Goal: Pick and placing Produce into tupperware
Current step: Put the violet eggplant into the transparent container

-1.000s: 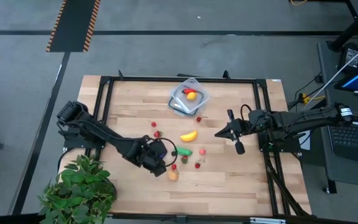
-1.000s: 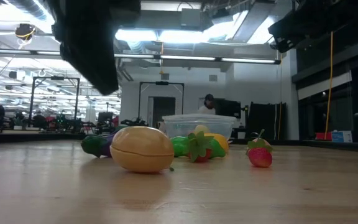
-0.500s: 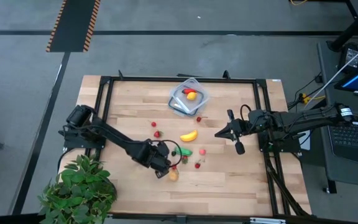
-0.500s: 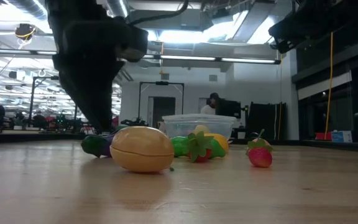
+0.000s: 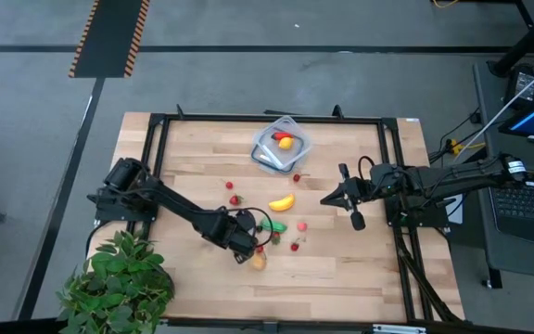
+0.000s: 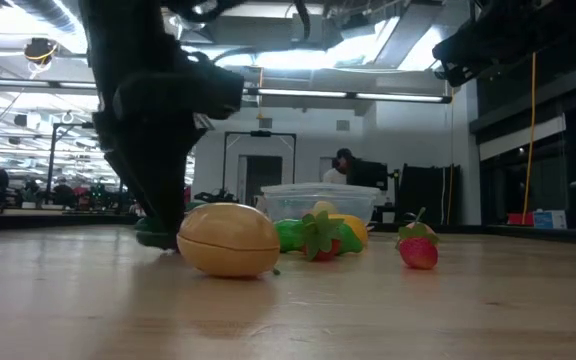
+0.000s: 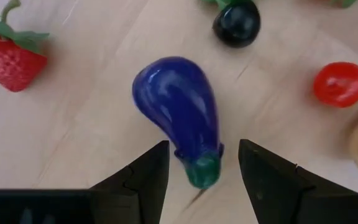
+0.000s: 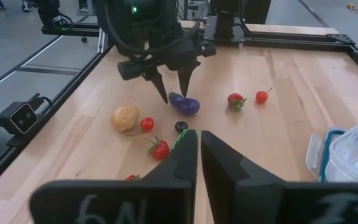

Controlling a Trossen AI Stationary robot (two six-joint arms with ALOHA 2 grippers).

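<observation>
The purple eggplant [image 7: 179,106] lies on its side on the table, its green stem end between the fingers of my left gripper [image 7: 202,144]. That gripper is open and points down over the eggplant [image 8: 184,103], with a gap on each side. In the high view my left gripper [image 5: 245,237] hides the eggplant. The tupperware [image 5: 282,147] sits near the far edge with a yellow and a red piece inside. The yellow banana [image 5: 282,202] lies in the middle of the table. My right gripper [image 5: 324,199] hovers shut, right of the banana.
Around the eggplant lie a strawberry [image 7: 8,53], a dark berry [image 7: 236,22], a red tomato [image 7: 339,84] and a tan round piece [image 6: 228,240]. A green cucumber [image 5: 274,225] lies beside them. A leafy potted plant [image 5: 119,283] stands at the near-left corner. Black rails [image 5: 156,148] frame the table.
My left gripper has come down toward the table, so that its open fingers now stand beside the eggplant. The produce has not moved.
</observation>
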